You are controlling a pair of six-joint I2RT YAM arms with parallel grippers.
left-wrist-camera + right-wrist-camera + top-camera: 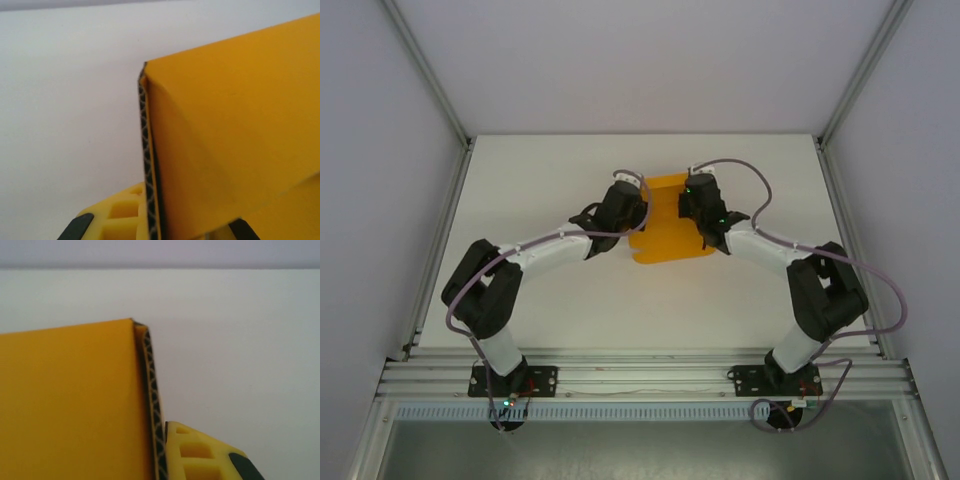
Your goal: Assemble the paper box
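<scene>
The paper box, orange-yellow corrugated card with folded-up sides, lies in the middle of the white table between my two grippers. My left gripper holds its left side; in the left wrist view a yellow finger presses the card's upright wall from outside, and the orange panel hides the other finger. My right gripper holds the right side. There a yellow finger lies flat against the wall's edge, with the orange face to its left.
The white table extends on all sides of the box. Aluminium frame posts and grey walls enclose it. A metal rail carrying both arm bases runs along the near edge.
</scene>
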